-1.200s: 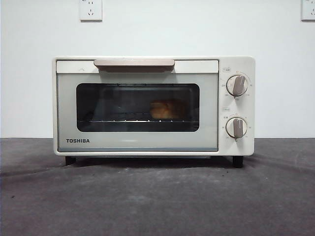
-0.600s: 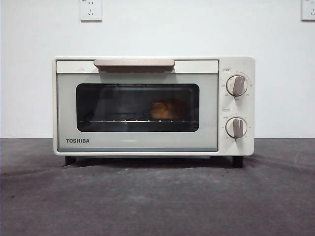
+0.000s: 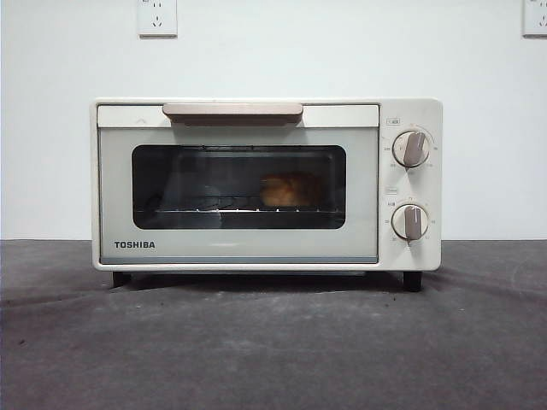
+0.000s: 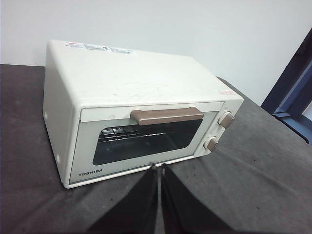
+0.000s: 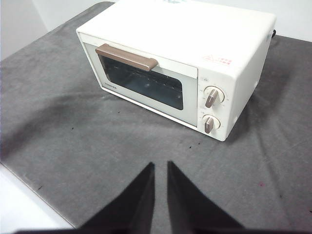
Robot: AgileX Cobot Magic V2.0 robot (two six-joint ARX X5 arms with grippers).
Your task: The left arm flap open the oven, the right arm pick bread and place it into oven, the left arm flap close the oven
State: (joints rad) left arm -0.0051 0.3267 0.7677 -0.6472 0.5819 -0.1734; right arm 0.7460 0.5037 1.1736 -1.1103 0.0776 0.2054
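The cream-white TOSHIBA oven [image 3: 239, 248] stands on the dark table with its glass door shut and the beige handle [image 3: 232, 111] at the top. The golden-brown bread [image 3: 289, 190] lies on the wire rack inside, right of the window's middle. My left gripper [image 4: 159, 166] is shut and empty, held back from the oven's [image 4: 122, 83] front. My right gripper [image 5: 160, 165] is empty with a narrow gap between its jaws, well back from the oven [image 5: 195, 34]. Neither arm shows in the front view. The bread is not discernible in the wrist views.
Two beige knobs [image 3: 412, 149] sit on the oven's right panel. Grey cloth [image 3: 273, 342] covers the table in front of the oven. The cloth's edge [image 5: 29, 190] shows near the right gripper. A white wall stands behind.
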